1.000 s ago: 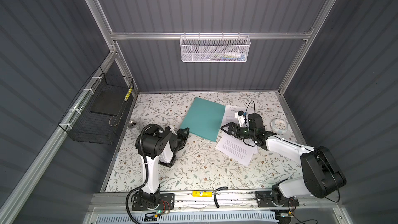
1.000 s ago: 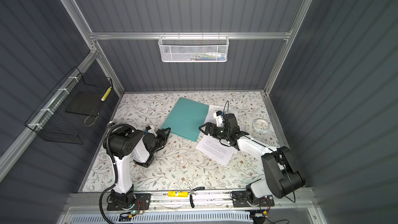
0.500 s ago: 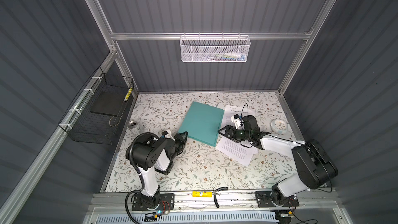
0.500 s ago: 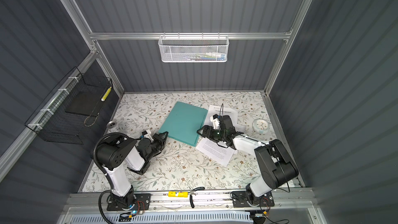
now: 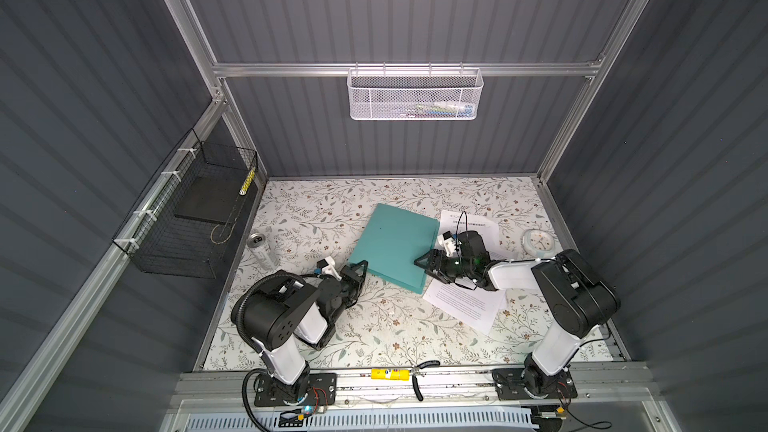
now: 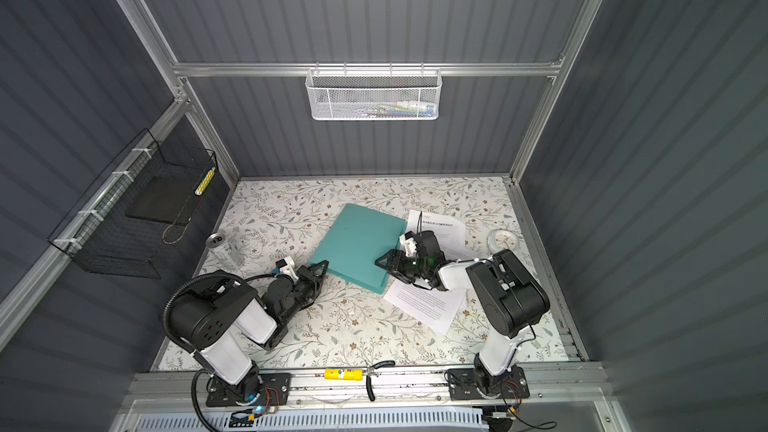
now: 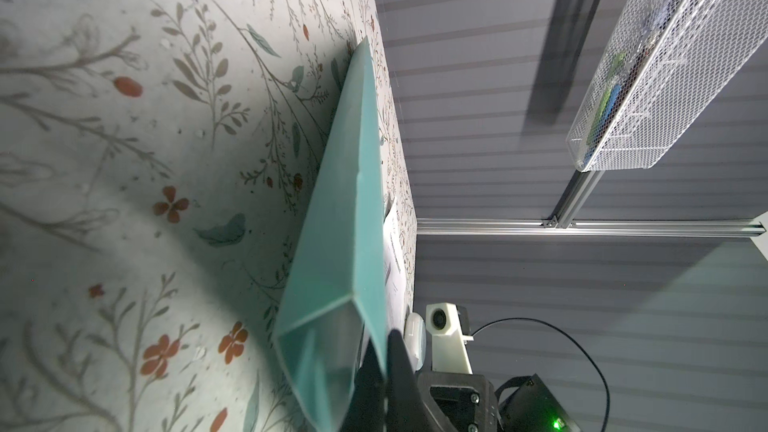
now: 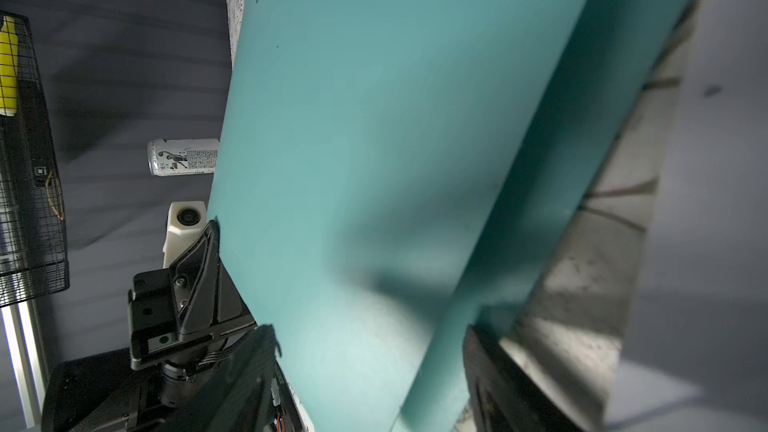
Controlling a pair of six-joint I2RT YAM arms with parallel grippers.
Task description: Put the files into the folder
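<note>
The teal folder lies mid-table with its cover slightly raised. My left gripper is at its near left corner. In the left wrist view the fingers are shut on the edge of the folder cover. My right gripper reaches over the folder's right side. Its fingers stand apart in the right wrist view, one above and one below the folder edge. The files lie right of the folder: one sheet in front, another sheet behind, partly under the right arm.
A drink can stands near the left wall and a round white dial near the right wall. A black wire basket hangs on the left wall and a white mesh basket on the back wall. Pliers lie on the front rail.
The folder has slid toward the front with my left gripper at its corner. My right gripper has moved left over the folder's edge, and its jaws have narrowed.
</note>
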